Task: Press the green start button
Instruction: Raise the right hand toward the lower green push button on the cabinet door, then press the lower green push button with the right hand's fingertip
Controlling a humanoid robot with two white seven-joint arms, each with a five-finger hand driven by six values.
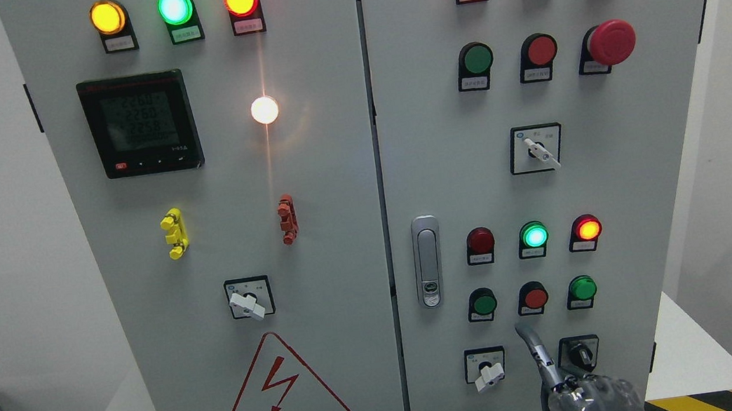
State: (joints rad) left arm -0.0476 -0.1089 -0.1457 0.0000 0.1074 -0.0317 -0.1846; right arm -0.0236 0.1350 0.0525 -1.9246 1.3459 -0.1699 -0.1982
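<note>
My right hand [558,378] comes up from the bottom edge in front of the right cabinet door. Its index finger [532,346] is stretched out and the other fingers are curled, holding nothing. The fingertip points up and left, just below a red button [534,297] in the lower button row. That row also has a green button [484,304] to the left and a green button [583,288] to the right. The fingertip touches none of them. Another green button [478,58] sits higher up on the door. The left hand is out of view.
Above the lower row are a dark red lamp [480,240], a lit green lamp [534,236] and a lit red lamp [587,229]. A white selector switch [489,374] is left of the hand and a black selector [580,352] is behind it. The door handle [428,261] is further left and the emergency stop [611,42] is at the upper right.
</note>
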